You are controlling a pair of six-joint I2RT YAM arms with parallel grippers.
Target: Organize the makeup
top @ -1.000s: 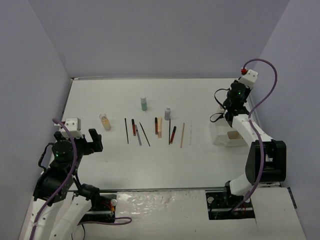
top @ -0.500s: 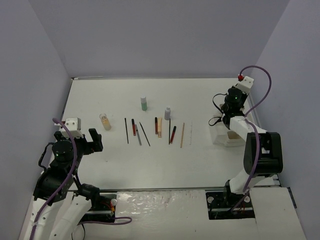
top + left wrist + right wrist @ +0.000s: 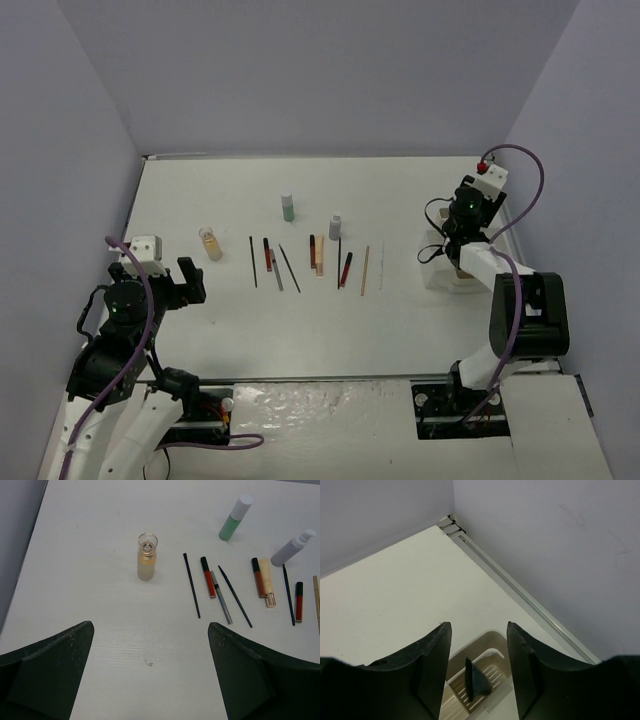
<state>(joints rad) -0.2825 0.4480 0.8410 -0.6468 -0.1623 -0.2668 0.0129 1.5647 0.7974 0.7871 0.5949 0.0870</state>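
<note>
left pincer (image 3: 150, 627) released; right pincer (image 3: 479, 626) parted, seemingly over tray (image 3: 495, 639); white table (image 3: 100, 530), lilac walls (image 3: 545, 530)

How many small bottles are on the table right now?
3. Beige bottle stands left of the sticks; green bottle behind them, mid-table; grey bottle right of the green, by the sticks' far tips. The tray is partly hidden inside.
</note>
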